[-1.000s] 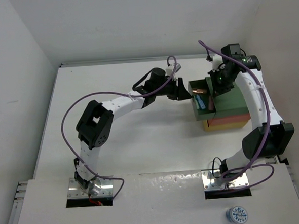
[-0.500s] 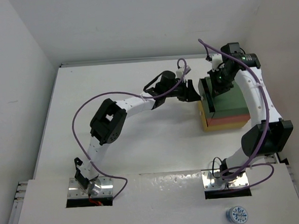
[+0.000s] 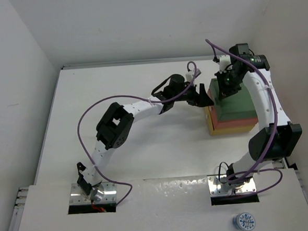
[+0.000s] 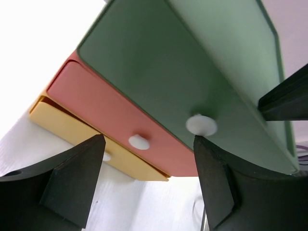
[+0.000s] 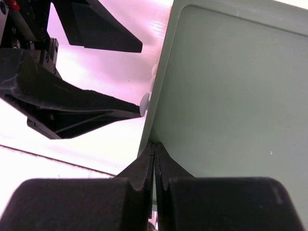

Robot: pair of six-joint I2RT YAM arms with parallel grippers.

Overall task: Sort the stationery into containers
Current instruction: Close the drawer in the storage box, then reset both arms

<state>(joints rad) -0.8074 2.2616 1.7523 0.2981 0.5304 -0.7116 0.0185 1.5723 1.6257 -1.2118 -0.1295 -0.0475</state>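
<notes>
1. Stacked trays (image 3: 233, 122) at the tabletop's (image 3: 145, 142) 2 o'clock, all closed; no stationery visible.
2. Left tool (image 3: 201, 95), spread before the green knob (image 4: 201, 125): back off straight toward 9 o'clock.
3. Right tool (image 5: 154, 149), pressed together, rests on the green tray (image 3: 240, 104).

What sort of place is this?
Probably a robot lab test cell: a white table boxed in by plain white walls, left arm and right arm bolted to its near edge, and a green, red and yellow drawer stack.

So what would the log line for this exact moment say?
drawers: all three shut | left gripper: open, facing knobs | right gripper: shut, tip at green top edge
</notes>
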